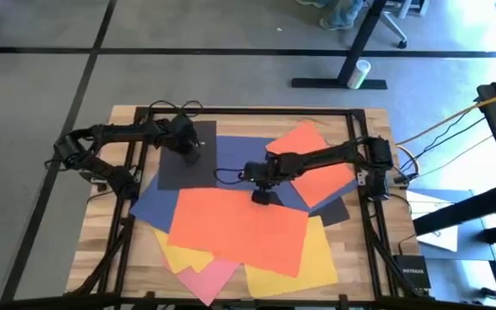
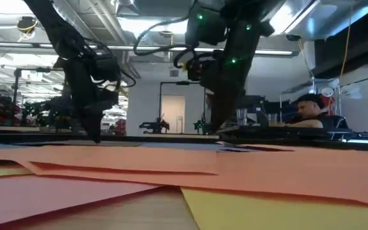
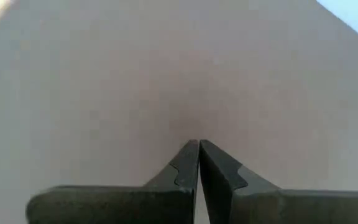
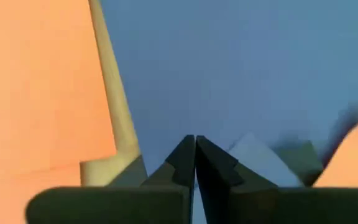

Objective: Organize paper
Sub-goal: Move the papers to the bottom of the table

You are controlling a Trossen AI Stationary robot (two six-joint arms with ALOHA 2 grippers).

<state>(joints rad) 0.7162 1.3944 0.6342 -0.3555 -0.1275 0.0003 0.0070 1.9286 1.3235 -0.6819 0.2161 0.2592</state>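
Several paper sheets lie overlapping on the wooden table: a black one [image 1: 179, 164] at the far left, navy blue ones [image 1: 235, 155], a large orange-red one [image 1: 239, 226] in the middle, a second orange-red one [image 1: 315, 164], yellow [image 1: 304, 267] and pink [image 1: 207, 280] at the near edge. My left gripper [image 1: 195, 153] is shut, pointing down at the black sheet [image 3: 185, 74]. My right gripper [image 1: 262, 196] is shut over a navy sheet [image 4: 241, 74], right beside the far edge of the large orange-red sheet [image 4: 36, 87]. My left gripper sets its shut fingertips [image 3: 190, 155] on the black sheet, well inside its edges, coming from above. The sheet lies flat on the table. My right gripper sets its shut fingertips [image 4: 188, 152] on the navy sheet [image 4: 197, 118] from above, close to the orange-red sheet's edge. That sheet lies flat too.
A dark metal frame [image 1: 364, 215] runs around the table top, with cables [image 1: 403, 164] at the right. A black box [image 1: 410, 271] sits at the near right corner. A person [image 2: 312, 108] sits beyond the table's far side.
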